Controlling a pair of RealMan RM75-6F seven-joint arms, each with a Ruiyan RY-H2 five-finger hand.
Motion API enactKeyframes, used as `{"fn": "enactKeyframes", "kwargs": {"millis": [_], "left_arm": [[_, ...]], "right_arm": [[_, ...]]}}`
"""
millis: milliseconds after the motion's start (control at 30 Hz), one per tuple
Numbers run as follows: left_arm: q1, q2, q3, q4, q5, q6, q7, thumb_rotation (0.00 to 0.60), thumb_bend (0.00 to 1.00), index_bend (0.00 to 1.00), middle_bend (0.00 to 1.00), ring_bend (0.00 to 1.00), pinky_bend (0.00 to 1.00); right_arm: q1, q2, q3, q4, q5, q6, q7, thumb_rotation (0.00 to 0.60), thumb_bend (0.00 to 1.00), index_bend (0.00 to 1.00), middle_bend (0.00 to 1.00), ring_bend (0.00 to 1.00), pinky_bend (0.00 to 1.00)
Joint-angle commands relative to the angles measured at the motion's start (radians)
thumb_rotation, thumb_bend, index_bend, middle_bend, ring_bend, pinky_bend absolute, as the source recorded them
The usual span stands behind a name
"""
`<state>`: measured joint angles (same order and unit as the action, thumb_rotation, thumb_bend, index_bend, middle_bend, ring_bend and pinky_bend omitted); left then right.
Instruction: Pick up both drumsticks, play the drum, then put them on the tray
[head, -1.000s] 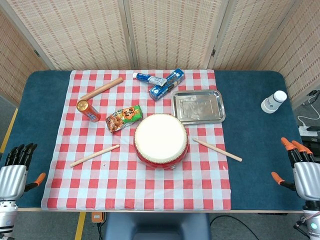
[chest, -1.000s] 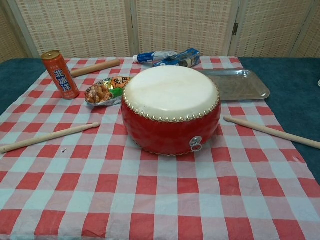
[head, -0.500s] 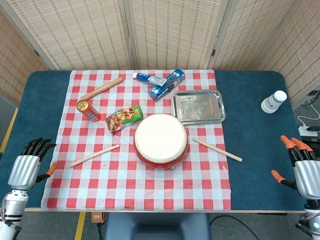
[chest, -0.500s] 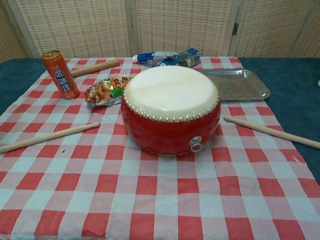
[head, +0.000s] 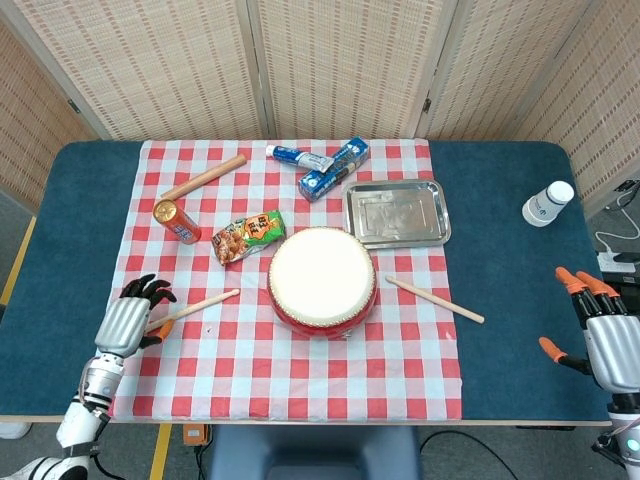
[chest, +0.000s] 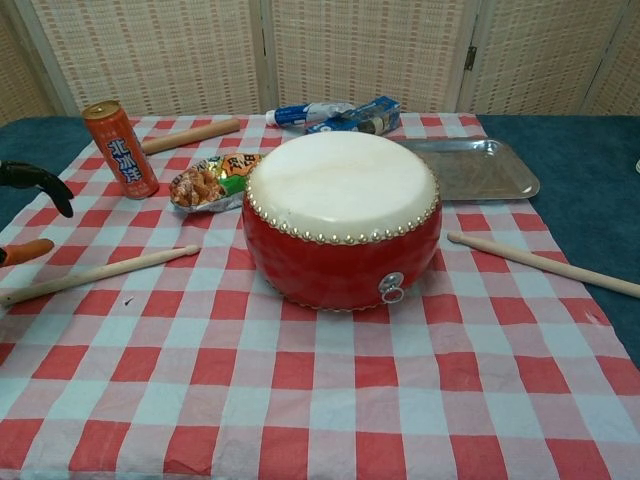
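Fingers of your left hand (head: 128, 318) are closing over the near end of the left drumstick (head: 190, 310), gripping nothing yet; your right hand (head: 603, 335) is waiting open at the table's 4 o'clock edge, well apart from the right drumstick (head: 434, 299). Both sticks are lying flat, at 9 and 3 o'clock of the drum (head: 322, 280), so picking up, playing and putting away are all remaining. At the drum's 1 o'clock the tray (head: 396, 213) is holding nothing.
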<state>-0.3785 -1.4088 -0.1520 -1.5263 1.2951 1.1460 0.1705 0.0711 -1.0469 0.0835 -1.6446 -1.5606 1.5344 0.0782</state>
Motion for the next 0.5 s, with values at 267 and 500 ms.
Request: {"fn": "enactKeyframes", "kwargs": {"millis": [267, 500], "left_arm": [[-0.072, -0.131, -0.043, 0.062, -0.202, -0.052, 0.201, 0.6, 0.38, 0.41, 0.14, 0.0, 0.08], [-0.099, -0.178, -0.061, 0.097, -0.335, -0.068, 0.28, 0.6, 0.38, 0.41, 0.13, 0.0, 0.07]], "right_arm": [[-0.001, 0.005, -0.003, -0.001, 0.002, 0.0, 0.01, 0.6, 0.1, 0.04, 0.15, 0.07, 0.16], [0.0, 0.005, -0.005, -0.001, 0.003, -0.002, 0.02, 0.6, 0.1, 0.05, 0.15, 0.08, 0.16]]}}
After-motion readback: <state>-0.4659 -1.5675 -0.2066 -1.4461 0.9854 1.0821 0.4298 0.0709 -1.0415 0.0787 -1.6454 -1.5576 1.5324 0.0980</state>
